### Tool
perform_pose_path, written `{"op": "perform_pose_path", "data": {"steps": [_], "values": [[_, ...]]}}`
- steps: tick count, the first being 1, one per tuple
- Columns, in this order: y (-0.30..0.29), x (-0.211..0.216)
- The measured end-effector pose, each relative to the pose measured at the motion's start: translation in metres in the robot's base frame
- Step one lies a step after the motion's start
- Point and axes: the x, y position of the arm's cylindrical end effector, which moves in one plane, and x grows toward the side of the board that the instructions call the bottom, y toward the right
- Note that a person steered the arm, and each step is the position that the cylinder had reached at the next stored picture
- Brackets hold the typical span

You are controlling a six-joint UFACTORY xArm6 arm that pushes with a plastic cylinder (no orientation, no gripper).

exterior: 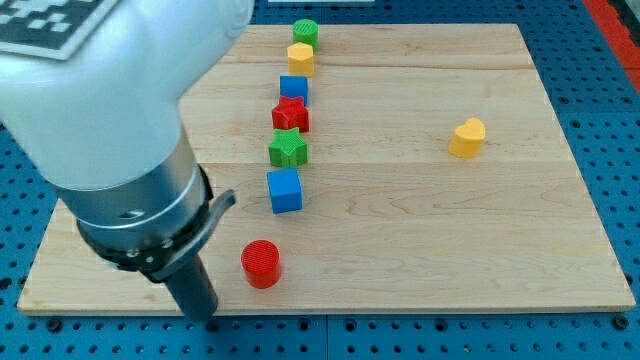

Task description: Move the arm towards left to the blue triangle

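Note:
My tip (pixel 204 316) is at the bottom edge of the wooden board (pixel 420 250), just left of the red cylinder (pixel 261 264). A column of blocks runs up the board from there: a blue cube (pixel 284 190), a green star (pixel 288 148), a red star (pixel 290 114), and a blue block (pixel 293 88) partly hidden behind the red star, so its shape is hard to make out. Above it are a yellow hexagon (pixel 301 57) and a green cylinder (pixel 305 32). The tip is far below and left of that upper blue block.
A yellow heart (pixel 466 138) sits alone on the view's right. The arm's large grey body (pixel 110 120) covers the board's upper left. A blue perforated table surrounds the board.

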Motion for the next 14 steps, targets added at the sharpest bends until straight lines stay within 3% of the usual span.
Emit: {"op": "perform_pose_path", "data": {"steps": [3, 5, 6, 7, 8, 10, 14], "values": [[-0.03, 0.0], [-0.036, -0.062], [-0.031, -0.115], [-0.002, -0.174], [0.051, -0.205], [0.026, -0.205], [0.032, -0.271]]}}
